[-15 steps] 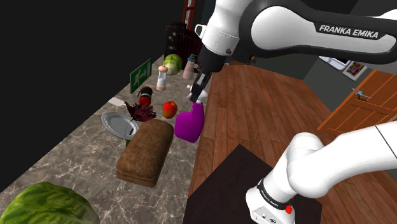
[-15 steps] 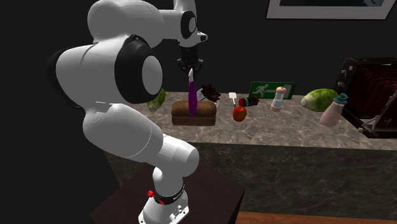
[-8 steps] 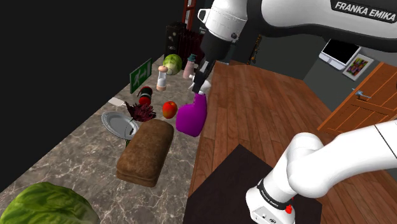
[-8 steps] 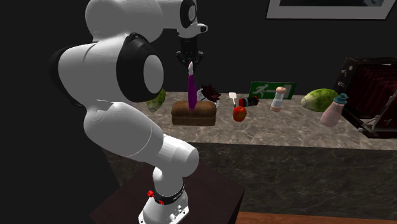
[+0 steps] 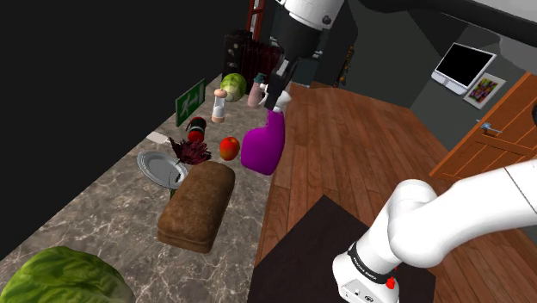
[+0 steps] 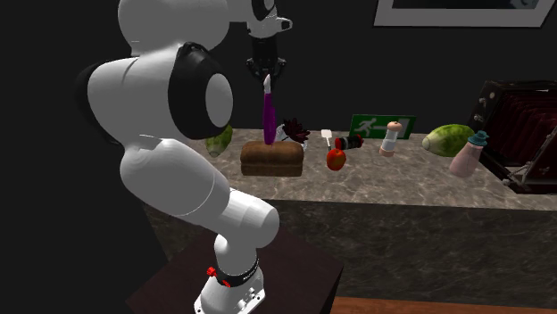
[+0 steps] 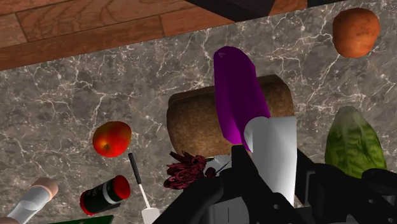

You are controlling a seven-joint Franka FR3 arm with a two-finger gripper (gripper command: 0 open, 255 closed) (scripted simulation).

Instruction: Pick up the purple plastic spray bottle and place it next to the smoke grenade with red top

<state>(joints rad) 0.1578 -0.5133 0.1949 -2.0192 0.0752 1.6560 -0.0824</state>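
Evidently, the purple spray bottle is clasped by its white head in the gripper, held high so the loaf is cleared.

Glossy purple spray bottle, seemingly marble counter

The end effector clasps the purple spray bottle above a loaf.

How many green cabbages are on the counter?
2. One cabbage lies at the shoulder view's lower left, near the bread loaf; the other sits far off, beside the pink bottle. Others may be hidden.
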